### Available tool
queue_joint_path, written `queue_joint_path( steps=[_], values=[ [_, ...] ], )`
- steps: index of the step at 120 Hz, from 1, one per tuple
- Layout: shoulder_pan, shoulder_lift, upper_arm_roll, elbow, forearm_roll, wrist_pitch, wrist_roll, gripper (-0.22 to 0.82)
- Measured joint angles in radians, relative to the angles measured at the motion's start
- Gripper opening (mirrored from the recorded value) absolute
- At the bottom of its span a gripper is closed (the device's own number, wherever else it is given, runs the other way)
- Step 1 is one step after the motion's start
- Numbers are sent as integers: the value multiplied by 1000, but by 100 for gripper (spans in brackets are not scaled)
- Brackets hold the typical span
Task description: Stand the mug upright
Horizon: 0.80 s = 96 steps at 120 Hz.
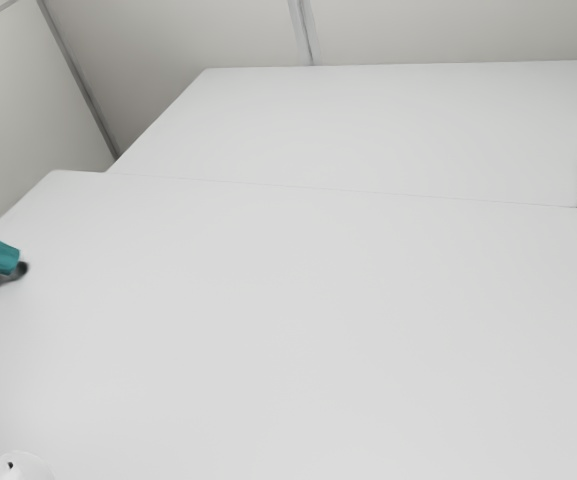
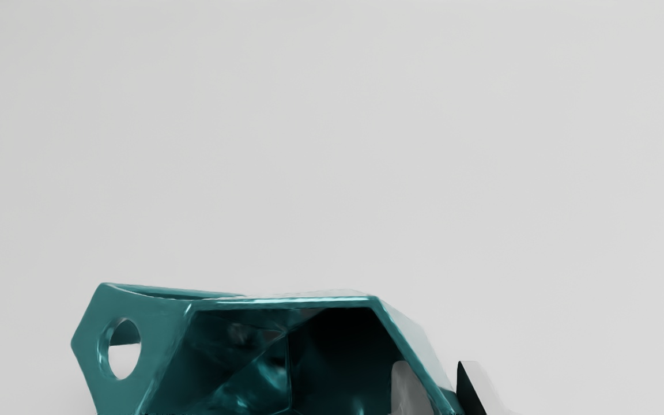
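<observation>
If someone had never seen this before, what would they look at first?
The shiny teal mug, at the exterior view's left edge, bright against the white table. Up close, its dark mouth, the handle with a round hole, and its wall between the fingers of the hand.

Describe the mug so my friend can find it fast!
Find the white table, then look toward the exterior view's left edge. The mug is at the gripper: the only shiny teal thing, flat-sided, with a round hole in its handle.
</observation>
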<state>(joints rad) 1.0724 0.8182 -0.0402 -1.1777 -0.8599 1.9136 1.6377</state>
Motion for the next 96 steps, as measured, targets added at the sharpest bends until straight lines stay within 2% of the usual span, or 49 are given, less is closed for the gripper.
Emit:
queue_joint_path(
  steps=[27, 39, 48, 62, 83, 91, 96],
  values=[
    [-3, -10, -3, 11, -1, -7, -3, -14],
    [-54, -87, 24, -53, 0, 0, -6, -15],
    [-156, -192, 75, -182, 0, 23, -12, -16],
    [-386, -374, 135, -392, 31, 96, -38, -17],
    [-714, -494, 148, -465, 392, 148, -203, -17],
    [-806, -521, 144, -489, 536, 142, -297, -18],
    [-832, -541, 117, -513, 619, 139, -361, -18]
  ],
)
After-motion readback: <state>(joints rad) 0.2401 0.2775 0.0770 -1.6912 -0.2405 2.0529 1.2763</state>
